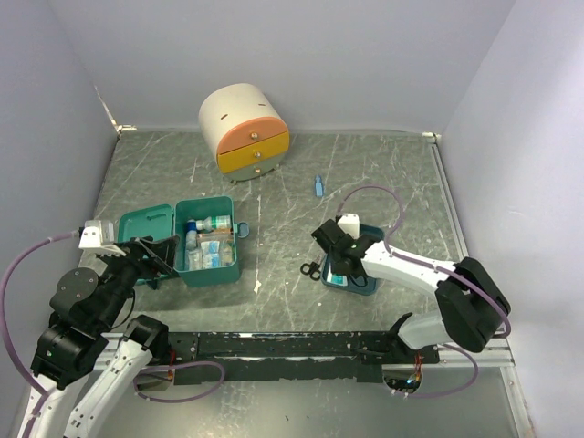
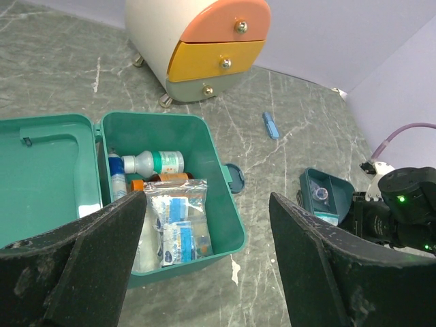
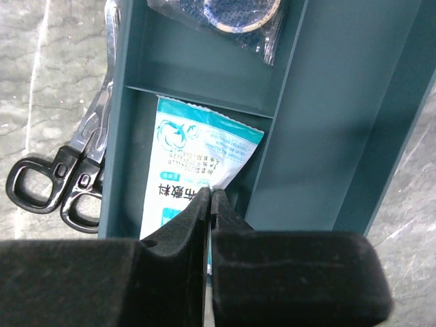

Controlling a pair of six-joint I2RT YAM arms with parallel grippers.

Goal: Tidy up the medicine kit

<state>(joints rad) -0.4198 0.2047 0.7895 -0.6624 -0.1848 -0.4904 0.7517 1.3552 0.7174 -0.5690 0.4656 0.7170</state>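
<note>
Teal-green plastic medicine kit (image 1: 212, 275) sits open at the left of the grey marbled table (image 1: 383, 173), well left of the right fingers (image 3: 174, 238). Those are pinched together on the near end of a white-and-teal printed sachet (image 3: 197, 153), its long axis in line with them, inside a flat dark-blue divided tray (image 3: 327, 136). Left fingers (image 2: 102, 259) are nearer the kit, wide apart, empty.

1 kit (image 1: 214, 274), 1 tray (image 3: 340, 102), 1 cabinet (image 1: 242, 119), 1 scissors (image 3: 92, 136), 1 sachet (image 3: 197, 157), maybe 3 bottles (image 2: 155, 162).

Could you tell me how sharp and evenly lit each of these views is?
Top external: even light, soft shadows, sharp. Left wrist: dark fingers block the lower corners; medicine kit sharp. Right wrist: fingers fill the bottom; white packet print crisp.
</note>
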